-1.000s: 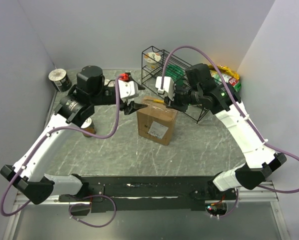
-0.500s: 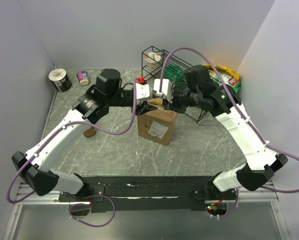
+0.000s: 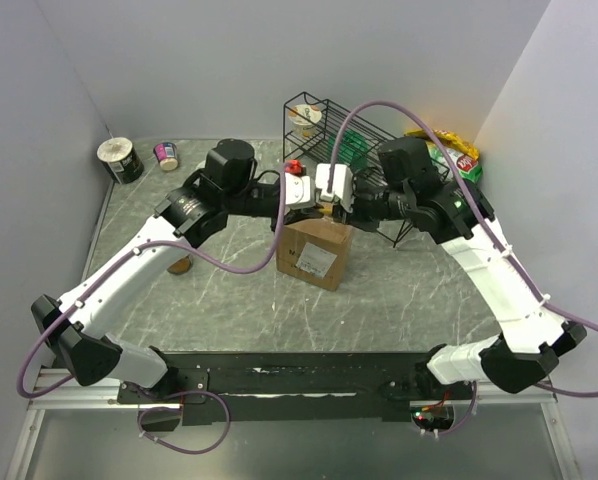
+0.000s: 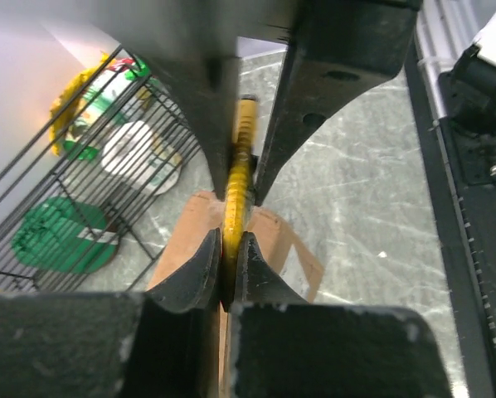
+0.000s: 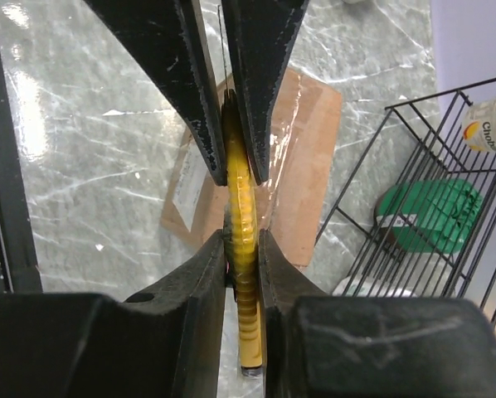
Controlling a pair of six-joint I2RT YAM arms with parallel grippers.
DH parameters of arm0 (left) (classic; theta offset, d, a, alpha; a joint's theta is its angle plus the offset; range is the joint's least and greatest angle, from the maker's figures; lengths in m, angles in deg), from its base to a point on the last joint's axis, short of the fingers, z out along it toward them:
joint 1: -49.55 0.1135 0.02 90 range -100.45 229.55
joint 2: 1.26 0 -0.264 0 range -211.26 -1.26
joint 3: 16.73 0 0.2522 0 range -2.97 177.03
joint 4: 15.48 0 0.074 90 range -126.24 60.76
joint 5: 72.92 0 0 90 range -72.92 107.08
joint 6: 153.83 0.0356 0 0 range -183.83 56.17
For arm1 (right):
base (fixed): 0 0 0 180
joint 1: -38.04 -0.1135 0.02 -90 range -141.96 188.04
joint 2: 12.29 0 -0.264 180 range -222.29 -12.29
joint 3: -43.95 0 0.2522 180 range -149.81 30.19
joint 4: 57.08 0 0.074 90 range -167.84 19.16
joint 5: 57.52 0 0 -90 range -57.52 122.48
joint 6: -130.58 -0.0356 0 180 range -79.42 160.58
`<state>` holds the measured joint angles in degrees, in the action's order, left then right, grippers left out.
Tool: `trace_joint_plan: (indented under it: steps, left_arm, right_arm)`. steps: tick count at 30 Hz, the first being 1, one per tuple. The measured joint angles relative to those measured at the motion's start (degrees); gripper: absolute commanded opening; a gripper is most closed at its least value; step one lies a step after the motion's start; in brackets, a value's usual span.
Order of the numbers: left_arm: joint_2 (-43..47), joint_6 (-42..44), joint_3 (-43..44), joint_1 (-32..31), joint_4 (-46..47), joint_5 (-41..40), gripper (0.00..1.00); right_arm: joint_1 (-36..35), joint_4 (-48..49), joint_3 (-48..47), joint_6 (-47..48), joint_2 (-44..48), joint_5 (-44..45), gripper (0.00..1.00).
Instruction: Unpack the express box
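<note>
1 half-hidden tool point(image 5: 241, 207) abv express box point(image 5: 310, 157)

You'll find the box point(image 3: 315, 250) at the middle of the tabletop point(image 3: 239, 295), a cutter point(image 5: 241, 224) above it, the rack point(image 3: 324, 122) behind by the far edge, cups point(image 3: 120, 159) in the far-left corner, a bag point(image 3: 457, 157) far-right.

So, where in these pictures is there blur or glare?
Left wrist view: the near fingers and the rack are soft, the yellow tool fairly sharp. Right wrist view: glare on the table and on the box tape. Top view: even light, all sharp.
</note>
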<state>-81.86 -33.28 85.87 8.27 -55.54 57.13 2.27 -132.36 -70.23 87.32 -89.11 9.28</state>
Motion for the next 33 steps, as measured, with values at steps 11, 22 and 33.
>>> trace_joint_plan:
  steps: [11,22,33]
  left_arm:
    - [0.9,-25.66,-8.37,11.93,15.96,8.76,0.01]
    - [0.79,-53.02,-11.1,14.19,38.53,22.82,0.01]
    - [-3.28,-61.88,-10.29,14.21,46.58,27.43,0.01]
  right_arm:
    - [19.06,19.85,20.52,-17.27,19.37,-17.25,0.76]
    - [22.23,41.38,28.74,-44.59,17.35,-30.51,0.75]
    - [23.43,59.49,28.17,-63.95,12.17,-39.21,0.57]
